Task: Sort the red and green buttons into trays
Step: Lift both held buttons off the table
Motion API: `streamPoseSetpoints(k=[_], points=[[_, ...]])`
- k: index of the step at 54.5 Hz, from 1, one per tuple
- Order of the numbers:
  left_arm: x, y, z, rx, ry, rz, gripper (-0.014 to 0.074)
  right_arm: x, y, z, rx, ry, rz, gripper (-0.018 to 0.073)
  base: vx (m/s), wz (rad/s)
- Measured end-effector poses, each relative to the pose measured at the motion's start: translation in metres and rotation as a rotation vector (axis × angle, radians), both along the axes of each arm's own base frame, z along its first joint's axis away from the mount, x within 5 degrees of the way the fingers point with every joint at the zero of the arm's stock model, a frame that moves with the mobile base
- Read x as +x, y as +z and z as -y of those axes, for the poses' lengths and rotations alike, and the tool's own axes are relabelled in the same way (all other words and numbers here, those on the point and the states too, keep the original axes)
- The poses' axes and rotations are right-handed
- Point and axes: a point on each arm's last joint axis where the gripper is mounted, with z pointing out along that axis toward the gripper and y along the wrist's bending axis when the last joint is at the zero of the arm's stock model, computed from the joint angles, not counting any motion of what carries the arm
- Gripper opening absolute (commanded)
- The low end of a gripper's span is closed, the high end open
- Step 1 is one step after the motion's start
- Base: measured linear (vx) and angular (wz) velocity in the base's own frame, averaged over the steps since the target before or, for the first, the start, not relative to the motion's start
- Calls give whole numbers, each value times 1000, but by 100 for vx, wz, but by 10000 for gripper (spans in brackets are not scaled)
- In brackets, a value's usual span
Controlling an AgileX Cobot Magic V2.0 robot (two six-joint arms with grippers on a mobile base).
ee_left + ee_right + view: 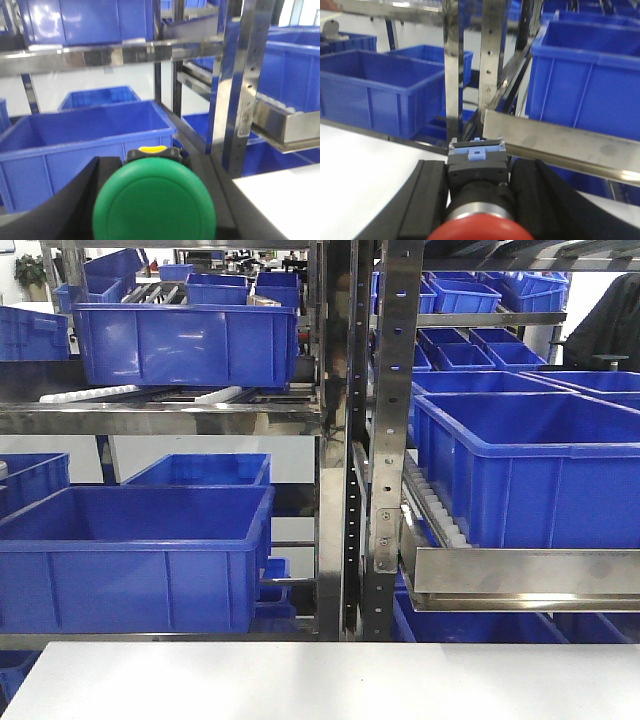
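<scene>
Grip check: we see green button (pixel 154 200), domed cap, yellow tab behind, clamped in left end effector (pixel 152 162); red button (pixel 479 200), dark body, blue clip, clamped in right end effector (pixel 478 167) well short of far edge of bench (pixel 360 165).

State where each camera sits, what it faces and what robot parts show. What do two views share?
Front: behind the white table, facing the rack of blue crates; no robot parts.
Left wrist: behind the left gripper holding the green button, facing crates.
Right wrist: behind the right gripper holding the red button, facing crates.
All share the rack.
</scene>
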Motion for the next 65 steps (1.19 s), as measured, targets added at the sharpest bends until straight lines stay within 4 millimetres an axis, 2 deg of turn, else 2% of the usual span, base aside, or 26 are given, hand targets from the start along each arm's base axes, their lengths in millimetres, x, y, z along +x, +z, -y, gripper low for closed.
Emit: streamPoseSetpoints(k=[5, 13, 65], points=[[-7, -5, -1, -1, 0, 8, 0, -2, 1, 0, 0, 0, 8, -9, 0, 0], [-8, -12, 1, -12, -11, -22, 0, -2, -1, -1, -2, 8, -18, -9, 0, 0], [-8, -12, 1, -17, -16, -30, 0, -3, -3, -1, -4, 13, -30, -9, 0, 0]])
